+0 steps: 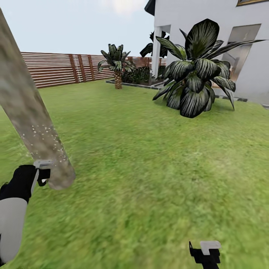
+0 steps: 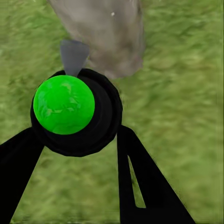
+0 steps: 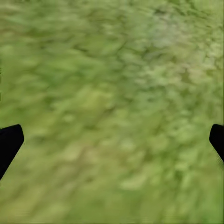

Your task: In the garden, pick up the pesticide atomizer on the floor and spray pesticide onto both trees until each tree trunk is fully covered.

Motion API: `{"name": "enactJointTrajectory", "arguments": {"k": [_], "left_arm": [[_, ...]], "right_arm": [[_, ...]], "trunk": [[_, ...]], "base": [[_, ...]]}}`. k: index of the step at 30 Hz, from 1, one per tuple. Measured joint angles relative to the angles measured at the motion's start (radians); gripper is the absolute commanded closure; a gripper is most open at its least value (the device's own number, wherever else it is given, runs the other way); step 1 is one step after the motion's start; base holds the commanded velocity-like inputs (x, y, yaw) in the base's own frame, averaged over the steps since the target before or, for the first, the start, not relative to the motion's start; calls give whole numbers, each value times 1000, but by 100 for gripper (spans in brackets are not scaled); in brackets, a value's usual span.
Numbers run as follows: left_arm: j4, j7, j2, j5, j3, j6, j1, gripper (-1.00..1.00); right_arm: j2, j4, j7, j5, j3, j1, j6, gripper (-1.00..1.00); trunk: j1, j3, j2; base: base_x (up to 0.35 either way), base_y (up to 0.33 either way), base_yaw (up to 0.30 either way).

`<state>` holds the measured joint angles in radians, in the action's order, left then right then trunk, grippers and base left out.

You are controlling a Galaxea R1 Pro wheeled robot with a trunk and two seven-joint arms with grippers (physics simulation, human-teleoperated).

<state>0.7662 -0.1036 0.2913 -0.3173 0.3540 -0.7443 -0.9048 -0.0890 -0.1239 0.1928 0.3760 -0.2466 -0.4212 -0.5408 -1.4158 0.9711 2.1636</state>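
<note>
Beside the tree trunk point(image 1: 31, 123), we're pinching the pesticide atomizer point(image 2: 64, 104) in our left gripper point(image 2: 74, 149), risking overspray missing bark.

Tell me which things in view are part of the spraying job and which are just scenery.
Part of the job:
- pesticide atomizer, held in the left claw
- tree trunk, with white pesticide specks low down

Just scenery:
- lawn of the garden
- broad-leaved bush
- small palm
- slat fence
- white house
- right claw, open over grass
</note>
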Motion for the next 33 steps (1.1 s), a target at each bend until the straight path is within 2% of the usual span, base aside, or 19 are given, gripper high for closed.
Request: {"name": "enactJointTrajectory", "arguments": {"k": [3,5,11,13,15,19,23,31,32,33], "left_arm": [[-2,62,1,-7,44,6,27,100],[-3,76,-4,1,57,8,30,100],[-12,80,-20,6,60,9,32,100],[-61,81,-21,9,61,21,32,100],[-117,82,-21,5,61,67,32,100],[-182,83,-17,1,63,106,33,100],[-195,83,-16,1,63,108,34,100],[-201,84,-13,0,67,109,69,100],[-201,83,-11,-1,74,111,78,100],[-200,83,-8,-5,107,120,96,100]], "right_arm": [[0,0,0,0,0,0,0,-100],[1,0,0,0,0,0,0,-100],[0,0,0,0,0,0,0,-100],[0,0,0,0,0,0,0,-100],[0,0,0,0,0,0,0,-100],[0,0,0,0,0,0,0,-100],[0,0,0,0,0,0,0,-100],[1,0,0,0,0,0,1,-100],[1,0,0,0,0,0,0,-100],[1,0,0,0,0,0,0,-100]], "trunk": [[0,0,0],[0,0,0],[0,0,0],[0,0,0],[0,0,0],[0,0,0],[0,0,0],[0,0,0],[0,0,0],[0,0,0]], "base": [[323,-23,261],[330,-15,107],[227,-169,10],[46,-57,0],[10,-13,0],[1,-2,0],[54,8,0],[291,92,0],[129,41,0],[53,17,0]]}}
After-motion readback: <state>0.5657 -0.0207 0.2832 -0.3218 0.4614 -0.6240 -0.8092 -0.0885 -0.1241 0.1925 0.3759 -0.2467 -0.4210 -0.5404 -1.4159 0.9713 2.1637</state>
